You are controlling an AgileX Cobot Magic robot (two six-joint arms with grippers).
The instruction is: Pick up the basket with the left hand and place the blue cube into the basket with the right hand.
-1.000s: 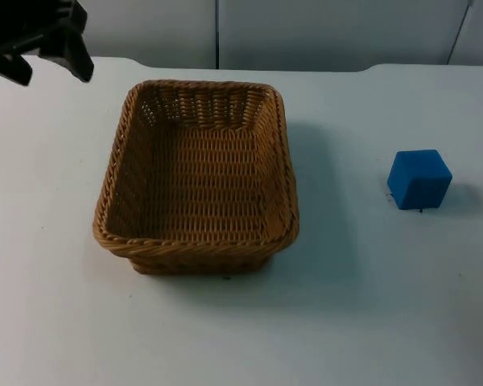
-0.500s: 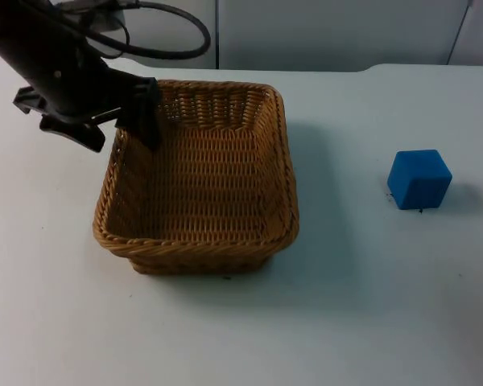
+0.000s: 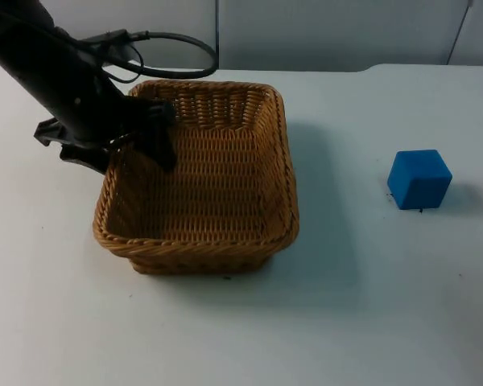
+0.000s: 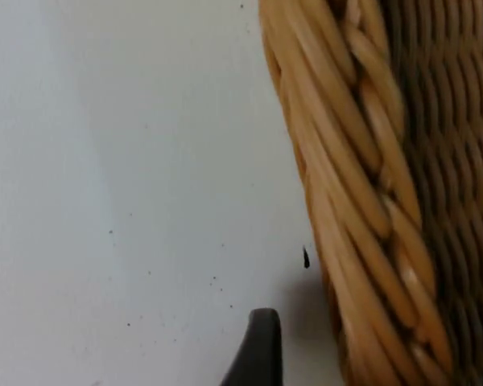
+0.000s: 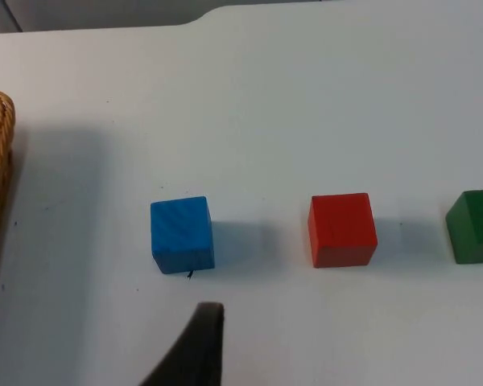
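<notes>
- The left gripper (image 3: 129,145) is down at the basket (image 3: 200,181), right on its left rim near the far corner.
- Its fingers are spread, one finger (image 3: 159,138) inside the basket and the other outside the wall, straddling the rim without having closed on it.
- From the left wrist, the woven rim (image 4: 362,185) runs close by, with a black fingertip (image 4: 258,350) just beside it over the white table (image 4: 129,177).
- The basket sits flat on the table, nothing in it.
- The blue cube (image 3: 419,178) rests on the table well to the right of the basket, apart from it.
- The right wrist view has the blue cube (image 5: 182,234) near the right gripper's fingertip (image 5: 195,346), with a red cube (image 5: 342,229) beside it and a green block (image 5: 475,226) further along the same row.
- Right gripper opening: cannot tell.
</notes>
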